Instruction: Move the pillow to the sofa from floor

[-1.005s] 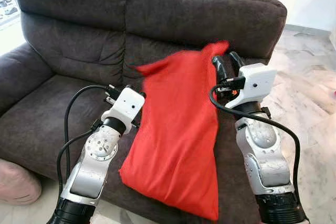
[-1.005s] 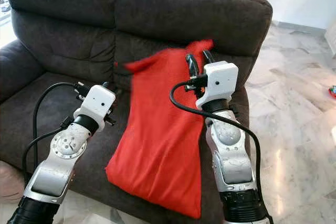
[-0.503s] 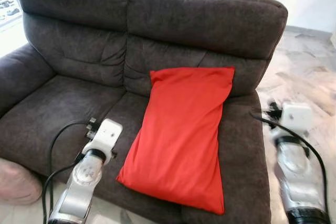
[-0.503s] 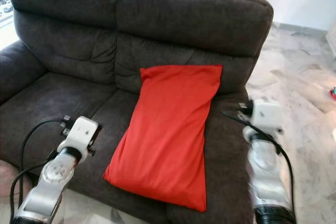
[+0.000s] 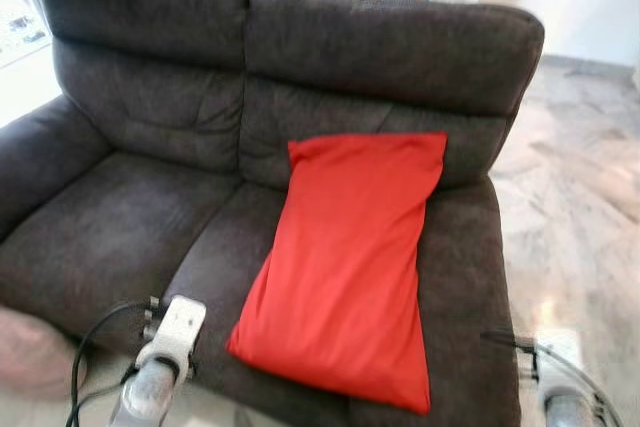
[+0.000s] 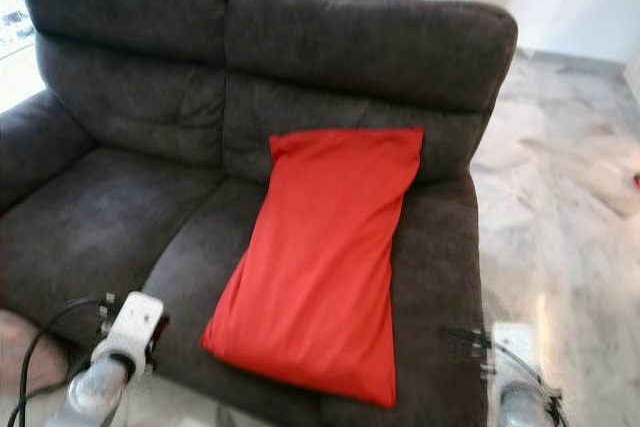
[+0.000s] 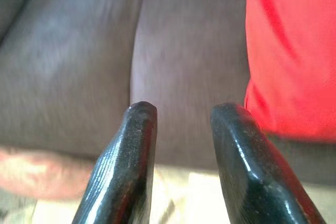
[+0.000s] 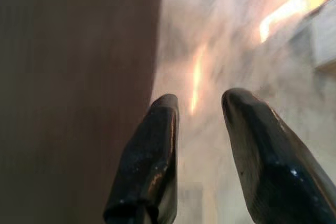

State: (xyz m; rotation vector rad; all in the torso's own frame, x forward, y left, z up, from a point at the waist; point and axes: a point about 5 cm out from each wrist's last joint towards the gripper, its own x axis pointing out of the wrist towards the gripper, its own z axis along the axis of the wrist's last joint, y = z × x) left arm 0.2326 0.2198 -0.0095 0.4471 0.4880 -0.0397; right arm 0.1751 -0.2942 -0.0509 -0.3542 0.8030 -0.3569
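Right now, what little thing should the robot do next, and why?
Probably just let both arms hang and step back. The red pillow already lies on the sofa seat, its top leaning on the backrest, and nothing holds it. The left gripper and right gripper are open and empty, low in front of the sofa.

A dark grey two-seat sofa (image 5: 130, 237) carries a red pillow (image 5: 350, 257), which lies on the right-hand seat cushion with its upper end leaning against the backrest and its lower corner reaching the seat's front edge. The sofa stands on a pale marble floor (image 5: 575, 217), and a pink cushion (image 5: 30, 352) rests on that floor beside the sofa's left front corner.
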